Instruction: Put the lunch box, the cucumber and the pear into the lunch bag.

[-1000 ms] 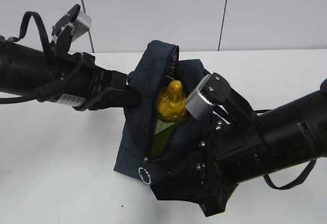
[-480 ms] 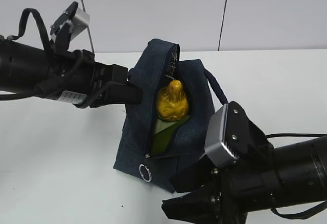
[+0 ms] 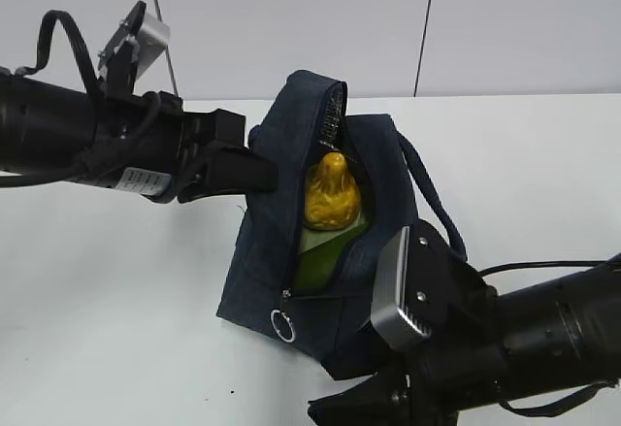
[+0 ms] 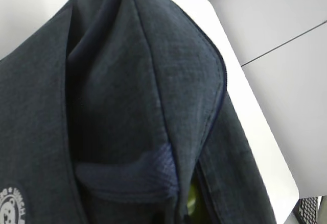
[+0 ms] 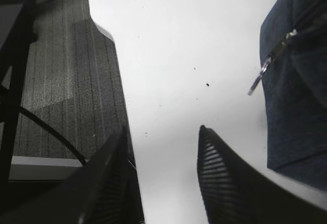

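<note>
We see our left end effector (image 3: 254, 170) clamped on the lunch bag (image 3: 281, 251) flap, holding the mouth open. Pear (image 3: 331, 193), cucumber (image 3: 320, 259) sit inside; lunch box too. Right end effector (image 5: 163, 173) gapes empty above the tabletop (image 3: 116, 300).

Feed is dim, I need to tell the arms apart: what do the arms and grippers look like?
Both arms are thick black tubes, each with a silver wrist camera block. The left arm carries a white label and looped black cable; the right gripper has black ribbed fingers.

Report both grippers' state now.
Left gripper: shut on the lunch bag flap.
Right gripper: open, holding nothing, above the table.
</note>
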### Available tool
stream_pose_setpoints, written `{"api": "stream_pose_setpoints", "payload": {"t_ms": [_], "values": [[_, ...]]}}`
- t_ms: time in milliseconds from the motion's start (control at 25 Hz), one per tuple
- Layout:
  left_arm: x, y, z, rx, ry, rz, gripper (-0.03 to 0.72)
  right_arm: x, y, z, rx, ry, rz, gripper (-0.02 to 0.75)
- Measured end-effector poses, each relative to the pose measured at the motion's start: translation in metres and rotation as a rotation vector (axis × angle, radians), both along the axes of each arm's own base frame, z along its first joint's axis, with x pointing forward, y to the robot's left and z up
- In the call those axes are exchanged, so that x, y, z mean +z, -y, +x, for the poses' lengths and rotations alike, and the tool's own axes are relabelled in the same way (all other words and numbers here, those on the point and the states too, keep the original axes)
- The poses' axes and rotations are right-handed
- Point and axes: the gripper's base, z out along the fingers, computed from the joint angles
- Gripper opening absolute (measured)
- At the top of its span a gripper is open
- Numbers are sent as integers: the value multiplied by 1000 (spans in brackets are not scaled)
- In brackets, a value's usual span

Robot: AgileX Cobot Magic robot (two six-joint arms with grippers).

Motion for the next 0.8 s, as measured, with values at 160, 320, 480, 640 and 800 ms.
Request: {"api": "stream_pose_setpoints", "payload": {"t_ms": [160, 320, 480, 640, 800], "values": [[1, 1, -1, -6, -12, -21, -18, -3, -5, 12, -14, 1, -15, 356], [2, 2, -1, -4, -18, -32, -18, -7, -7, 21, -31, -1, -33, 356], [2, 2, -1, -7, -22, -40, -18, -6, -10, 26, -35, 7, -30, 341], [3, 3, -2, -14, -29, -54, -18, -4, -11, 27, -32, 6, -19, 317], [3, 3, -2, -13, -30, -55, -18, -3, -14, 25, -12, -26, 24, 312]]}}
